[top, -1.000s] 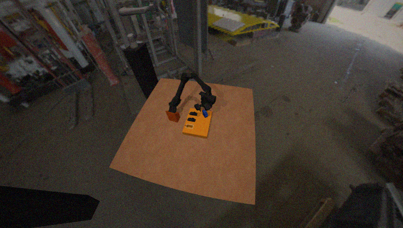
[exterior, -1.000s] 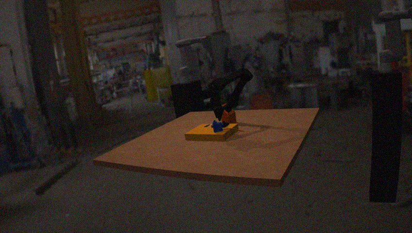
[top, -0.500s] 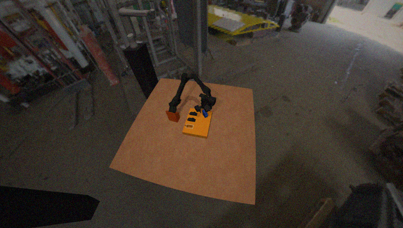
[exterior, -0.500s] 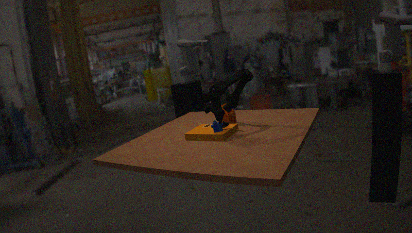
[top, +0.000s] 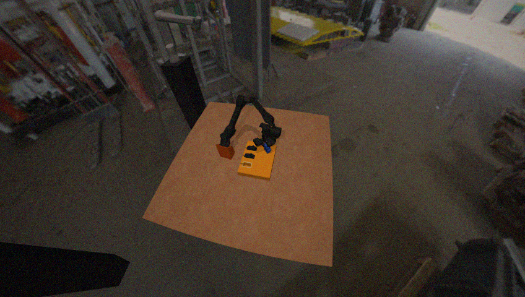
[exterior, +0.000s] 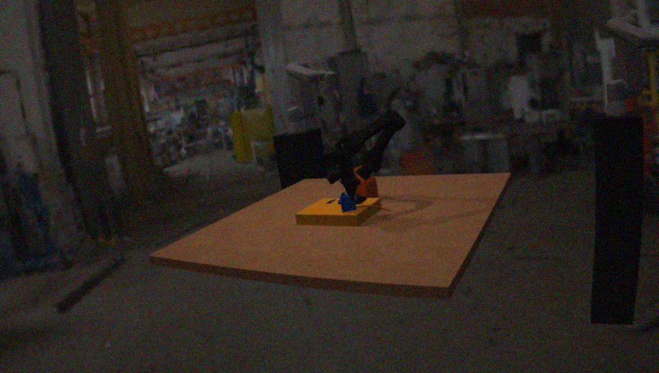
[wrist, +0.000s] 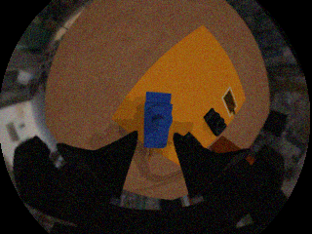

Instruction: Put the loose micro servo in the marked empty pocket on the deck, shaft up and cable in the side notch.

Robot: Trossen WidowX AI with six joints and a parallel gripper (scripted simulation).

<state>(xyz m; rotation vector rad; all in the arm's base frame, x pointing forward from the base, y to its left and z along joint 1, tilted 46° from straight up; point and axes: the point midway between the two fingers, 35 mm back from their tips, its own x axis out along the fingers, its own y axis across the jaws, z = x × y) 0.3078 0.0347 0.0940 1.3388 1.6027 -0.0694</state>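
The loose blue servo [top: 267, 148] [exterior: 346, 203] [wrist: 157, 122] rests on the orange deck [top: 259, 169] [exterior: 326, 220] [wrist: 185, 73] near one edge. It looks tilted in the exterior view; its shaft direction is unclear. A thin cable runs out past the deck's edge in that view. My gripper [top: 265, 143] [exterior: 350, 195] [wrist: 155, 135] is partly open, its fingertips on either side of the servo's near end, with a narrow gap at each side in the wrist view. The marked pocket [top: 246, 164] [exterior: 330, 201] [wrist: 229, 101] is empty, with a pale outline and a side notch.
Two black servos [top: 252, 148] [top: 249, 156] sit in the deck in a row with the pocket; one black servo [wrist: 214, 122] shows plainly in the wrist view. A red-orange block [top: 225, 151] [exterior: 370, 186] [wrist: 224, 144] stands at the arm's base beside the deck.
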